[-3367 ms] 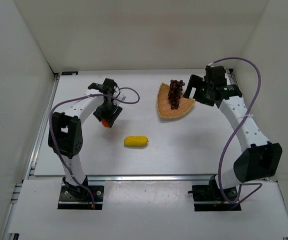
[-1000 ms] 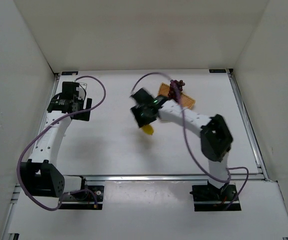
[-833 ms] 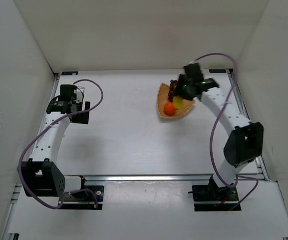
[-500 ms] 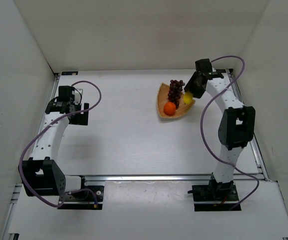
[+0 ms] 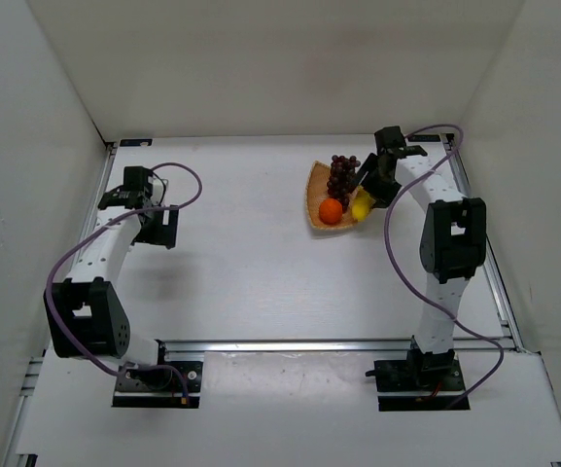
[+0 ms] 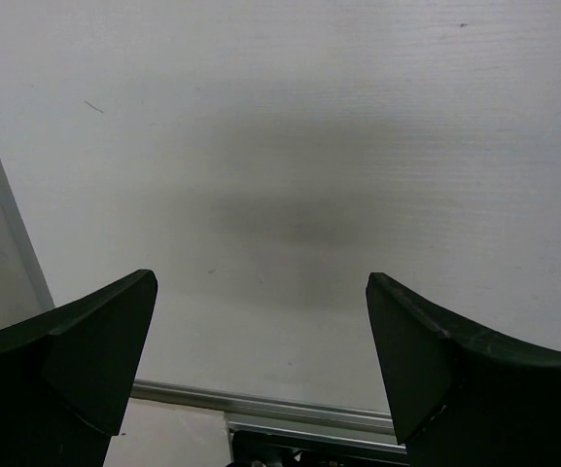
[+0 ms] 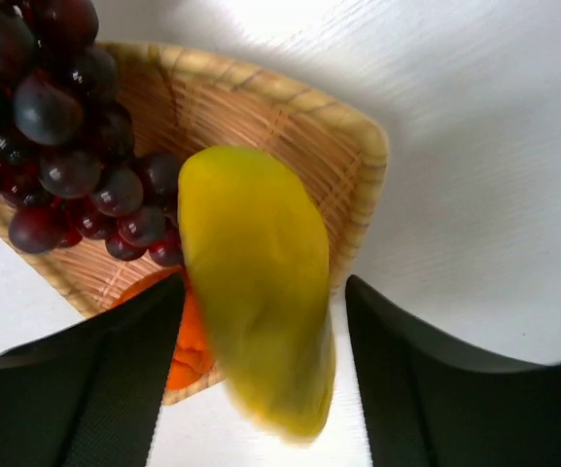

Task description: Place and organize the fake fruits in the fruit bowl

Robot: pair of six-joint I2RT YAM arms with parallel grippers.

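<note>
Right wrist, banana [image 7: 256, 292] between fingers [image 7: 95, 389] over bowl [image 7: 261, 107], left wrist, white table [image 6: 309, 146]

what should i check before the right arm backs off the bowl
1. grapes in bowl: ok
2. orange in bowl: ok
3. banana settled in bowl: cannot tell, its blurred lower end passes the rim in the wrist view
4. right end effector let go of banana: cannot tell, the banana sits between its fingers
5. left end effector empty, away from bowl: ok
</note>
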